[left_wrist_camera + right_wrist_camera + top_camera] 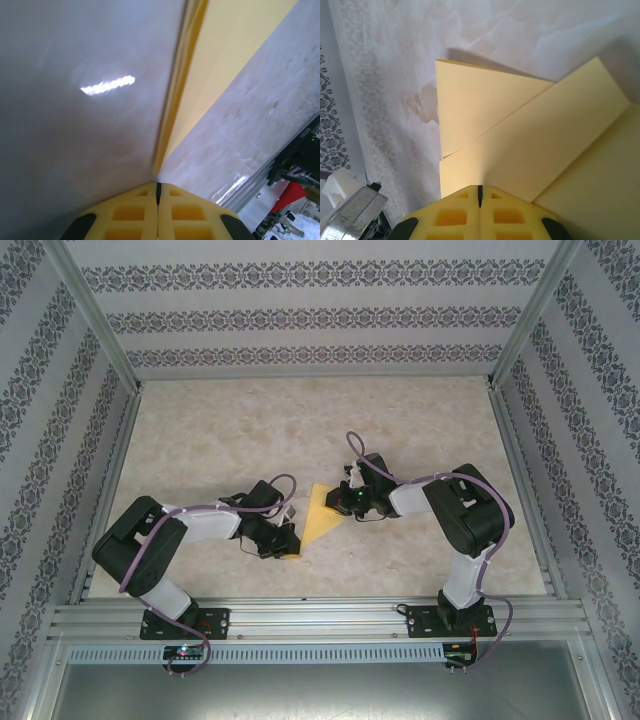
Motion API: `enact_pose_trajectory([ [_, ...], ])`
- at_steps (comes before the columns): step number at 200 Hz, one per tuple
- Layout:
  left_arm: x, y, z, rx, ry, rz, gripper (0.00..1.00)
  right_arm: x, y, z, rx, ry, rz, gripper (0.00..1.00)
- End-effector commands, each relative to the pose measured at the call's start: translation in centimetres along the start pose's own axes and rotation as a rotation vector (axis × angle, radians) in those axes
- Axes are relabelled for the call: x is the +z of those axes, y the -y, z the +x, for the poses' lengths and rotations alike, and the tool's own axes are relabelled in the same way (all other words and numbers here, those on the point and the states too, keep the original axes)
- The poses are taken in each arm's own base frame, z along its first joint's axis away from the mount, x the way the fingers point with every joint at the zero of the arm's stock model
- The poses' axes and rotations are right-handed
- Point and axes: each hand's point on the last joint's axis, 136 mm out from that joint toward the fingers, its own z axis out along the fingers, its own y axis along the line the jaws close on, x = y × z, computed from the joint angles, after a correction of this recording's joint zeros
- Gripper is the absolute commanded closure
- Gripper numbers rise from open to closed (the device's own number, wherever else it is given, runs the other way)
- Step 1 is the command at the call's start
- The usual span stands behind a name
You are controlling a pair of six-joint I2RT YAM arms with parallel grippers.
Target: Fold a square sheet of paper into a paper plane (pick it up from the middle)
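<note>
The square sheet of paper [320, 518], already folded into a triangle, is lying on the table [230, 430] between both arms. The left gripper [157, 192] is moving at its pointed end. The right gripper [480, 195] is hovering over it with fingers together, and any contact underneath is hidden.

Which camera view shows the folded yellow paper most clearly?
The right wrist view: the paper lies close there, its layers and fold edges sharp. The top view shows a small, partly covered triangle. The left wrist view shows a blurred edge.
</note>
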Motion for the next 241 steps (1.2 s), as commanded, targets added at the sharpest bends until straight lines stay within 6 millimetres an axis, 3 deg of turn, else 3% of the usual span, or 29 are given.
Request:
enact_pose_trajectory([
  [1,-2.0,-0.1,0.8,-0.013,0.023,-0.060,0.93,0.7,4.6,2.0,0.036,-0.067,0.150,1.00],
  [33,-5.6,1.8,-1.8,0.059,0.201,-0.097,0.90,1.1,2.2,2.7,-0.097,-0.145,0.114,1.00],
  [53,-6.3,2.3,-3.5,0.088,0.262,-0.133,0.89,0.8,0.1,2.4,-0.191,-0.178,0.103,1.00],
  [68,-6.3,2.5,-4.7,0.091,0.279,-0.162,0.84,-0.3,-2.2,1.7,-0.251,-0.168,0.081,0.99],
  [93,-6.1,2.9,-6.3,0.108,0.288,-0.197,0.79,-3.2,-5.6,0.2,-0.307,-0.069,0.072,0.88],
  [122,-5.2,3.5,-8.1,0.134,0.279,-0.211,0.70,-6.7,-3.1,-0.8,-0.163,0.085,0.214,0.74],
  [147,-4.4,3.3,-9.4,0.153,0.260,-0.249,0.65,-7.5,-1.5,0.6,-0.038,0.129,0.181,0.63],
  [189,-2.4,2.7,-10.5,0.162,0.190,-0.281,0.66,-6.1,-0.1,3.0,0.045,0.094,0.184,0.60],
  [241,-1.8,2.3,-10.7,0.155,0.172,-0.294,0.66,-4.5,0.6,3.4,0.089,0.077,0.185,0.59],
])
